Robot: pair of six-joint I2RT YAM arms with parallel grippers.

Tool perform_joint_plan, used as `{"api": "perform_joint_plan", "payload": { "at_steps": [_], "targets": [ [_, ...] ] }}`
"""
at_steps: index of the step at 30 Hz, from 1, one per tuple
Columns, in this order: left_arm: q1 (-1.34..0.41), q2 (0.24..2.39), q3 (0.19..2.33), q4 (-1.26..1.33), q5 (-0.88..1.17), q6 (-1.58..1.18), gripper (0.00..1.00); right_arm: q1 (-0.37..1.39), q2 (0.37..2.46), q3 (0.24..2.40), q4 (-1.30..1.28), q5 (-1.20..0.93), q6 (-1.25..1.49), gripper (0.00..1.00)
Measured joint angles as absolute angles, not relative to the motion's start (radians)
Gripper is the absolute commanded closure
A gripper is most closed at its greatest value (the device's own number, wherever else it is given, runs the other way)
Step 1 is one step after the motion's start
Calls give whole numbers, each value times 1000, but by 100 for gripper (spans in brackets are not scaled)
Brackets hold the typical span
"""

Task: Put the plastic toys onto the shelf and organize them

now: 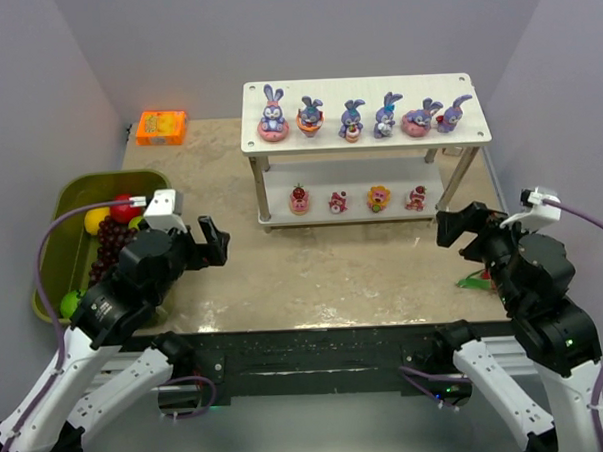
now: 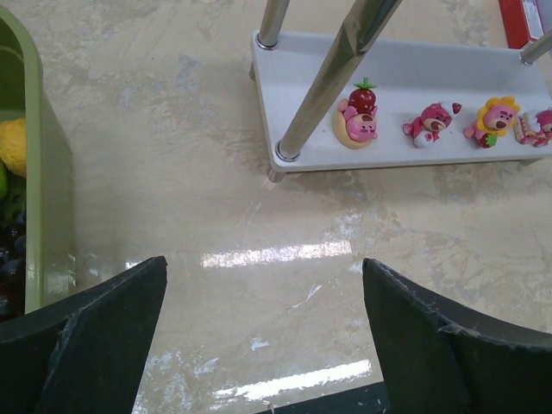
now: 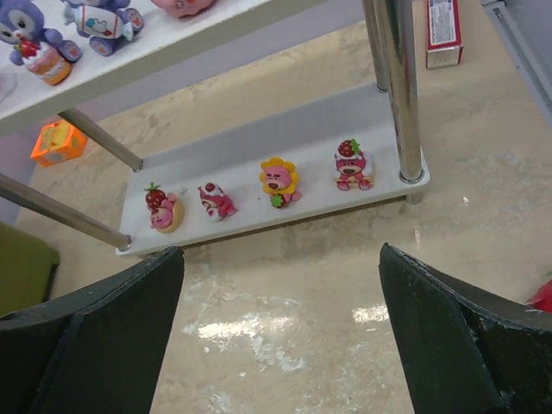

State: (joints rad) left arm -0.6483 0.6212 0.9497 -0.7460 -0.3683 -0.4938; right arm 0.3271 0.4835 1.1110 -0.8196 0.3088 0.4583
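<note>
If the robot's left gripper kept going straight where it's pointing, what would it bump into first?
Most likely the front left leg of the shelf, where it meets the lower board. The left gripper has only bare table before that. Depth is unclear, so it could skim the table first.

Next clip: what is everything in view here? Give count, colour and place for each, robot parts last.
shelf: one, white with two boards, back of the table
bunny toys: six, purple-blue, in a row on the top board
small figures: four, pink and red, one with a yellow rim, in a row on the lower board
bin: one, olive green, left side
fruit: several, dark grapes plus yellow, red and green pieces, inside the bin
orange box: one, back left corner
red-and-white box: one, behind the shelf's right end
red item with green tips: one, on the table by the right arm
table: one, beige marbled
left fingers: two, black, open, empty
right fingers: two, black, open, empty
</note>
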Motion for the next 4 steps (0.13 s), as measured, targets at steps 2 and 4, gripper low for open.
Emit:
{"api": "perform_joint_plan", "payload": {
  "at_steps": [2, 4],
  "targets": [
    [-648, 616, 949, -746, -366, -487, 0, 327, 482, 1099, -826, 324, 463, 1],
    [-648, 610, 950, -746, -366, -486, 0, 327, 481, 1092, -829, 329, 464, 1]
  ]
}}
